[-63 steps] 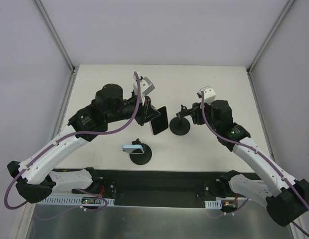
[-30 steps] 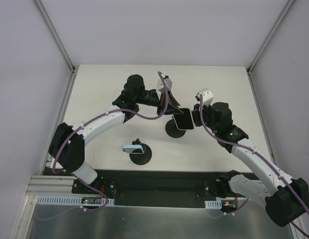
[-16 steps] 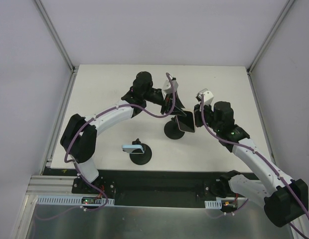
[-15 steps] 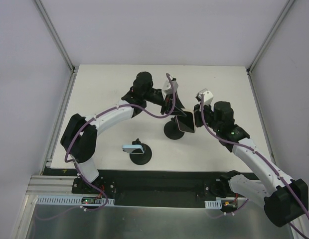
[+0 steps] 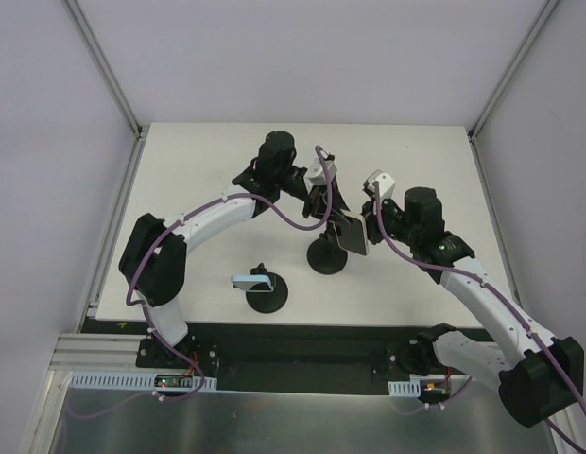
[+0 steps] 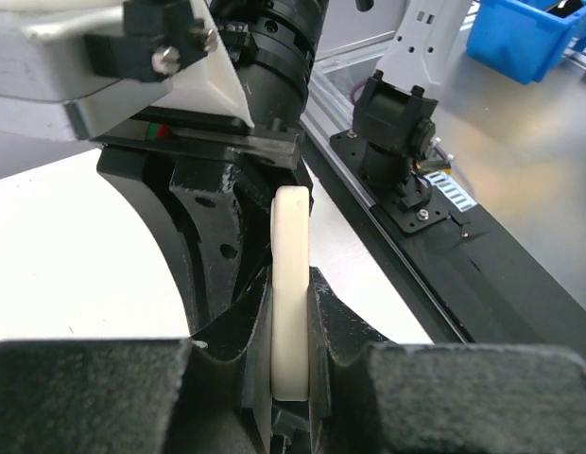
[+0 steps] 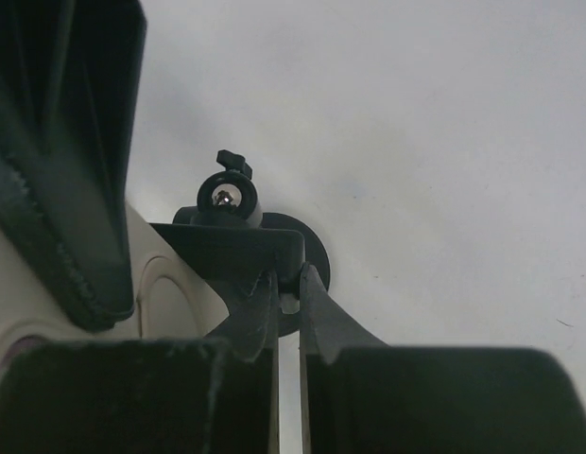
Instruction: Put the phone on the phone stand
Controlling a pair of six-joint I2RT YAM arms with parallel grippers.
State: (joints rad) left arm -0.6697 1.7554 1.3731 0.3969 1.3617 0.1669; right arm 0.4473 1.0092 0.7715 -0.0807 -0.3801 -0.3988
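In the top view my left gripper (image 5: 333, 213) is shut on the phone (image 5: 353, 234), a cream phone with a dark screen, and holds it tilted above the black phone stand (image 5: 326, 258) at mid table. In the left wrist view the phone's cream edge (image 6: 291, 284) stands upright between my fingers (image 6: 291, 378). My right gripper (image 5: 369, 230) is just right of the phone. In the right wrist view it (image 7: 288, 312) is shut on the stand's black plate (image 7: 241, 248), with the phone's cream back (image 7: 170, 303) at the left.
A second black stand (image 5: 266, 293) carrying a light blue phone (image 5: 248, 281) sits near the table's front edge, left of the first stand. The two grippers are very close together. The table's raised rim (image 5: 137, 189) runs along the front.
My left arm has reached right and carried the phone from left of the stand to over it, beside my right gripper. The stand's base has shifted slightly towards the front left.
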